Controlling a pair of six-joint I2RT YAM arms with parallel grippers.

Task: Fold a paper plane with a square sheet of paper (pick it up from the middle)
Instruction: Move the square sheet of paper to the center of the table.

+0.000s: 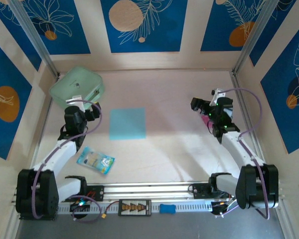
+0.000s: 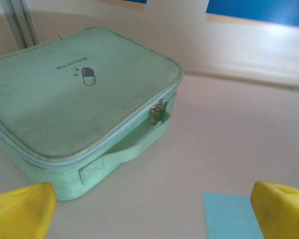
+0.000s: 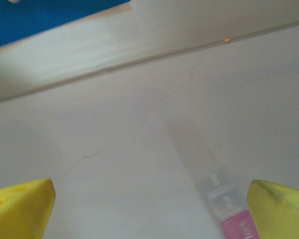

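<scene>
Both sets of fingers spread wide, empty. Top: we see the square sheet of paper (image 1: 127, 123) flat mid-table, near left gripper (image 1: 93, 111), right gripper (image 1: 201, 106) well apart. Left wrist: sheet corner (image 2: 231, 217) near mint pouch (image 2: 74, 94). Right wrist: clear-pink strip (image 3: 228, 208) on table

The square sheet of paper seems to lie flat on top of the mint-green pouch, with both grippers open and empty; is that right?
Not quite: the square sheet of paper lies flat on the table, apart from the mint-green pouch, as the top external view shows. The left gripper and right gripper are open and empty.
</scene>
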